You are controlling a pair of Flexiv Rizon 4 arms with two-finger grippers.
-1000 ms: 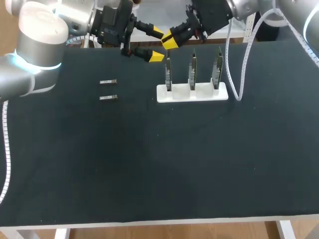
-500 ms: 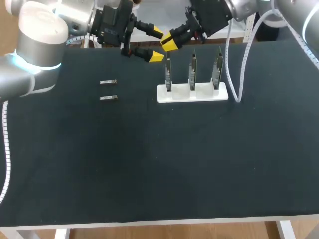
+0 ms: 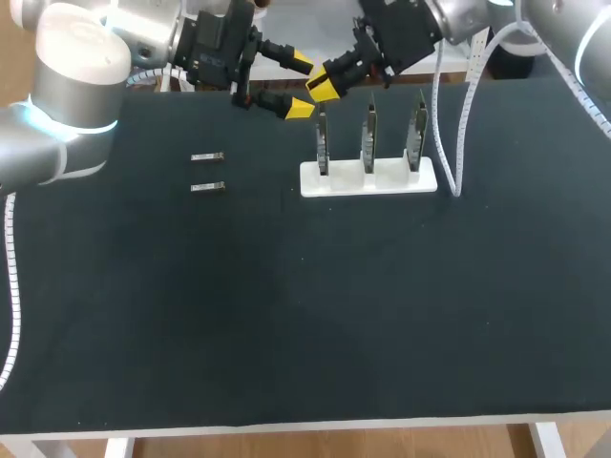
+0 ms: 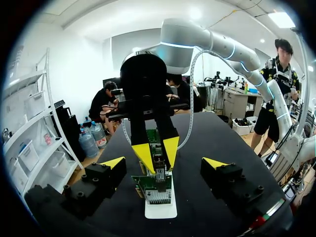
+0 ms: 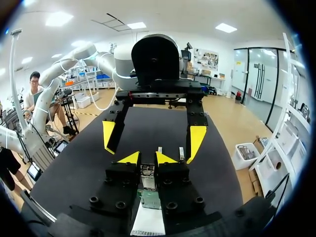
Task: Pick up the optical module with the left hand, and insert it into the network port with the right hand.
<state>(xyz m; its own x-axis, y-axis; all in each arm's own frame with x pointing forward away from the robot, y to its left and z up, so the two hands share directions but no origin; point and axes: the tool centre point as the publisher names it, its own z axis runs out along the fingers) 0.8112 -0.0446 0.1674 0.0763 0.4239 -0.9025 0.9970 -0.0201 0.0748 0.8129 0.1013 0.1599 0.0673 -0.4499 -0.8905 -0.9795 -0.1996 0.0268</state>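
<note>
My right gripper is shut on a small metal optical module, holding it just above the leftmost of three upright circuit boards in a white holder. In the left wrist view the module sits at the top edge of that board, pinched between the right gripper's yellow tips. Whether it has entered the port I cannot tell. My left gripper hangs open right beside it, nothing between its fingers. Two more modules lie on the black table.
The other two boards stand in the same holder, to the right. A white cable hangs from my right arm past the holder's right end. The two spare modules lie to the left of the holder.
My right gripper has shifted slightly with the module over the leftmost board. The left arm has stayed still and open.
</note>
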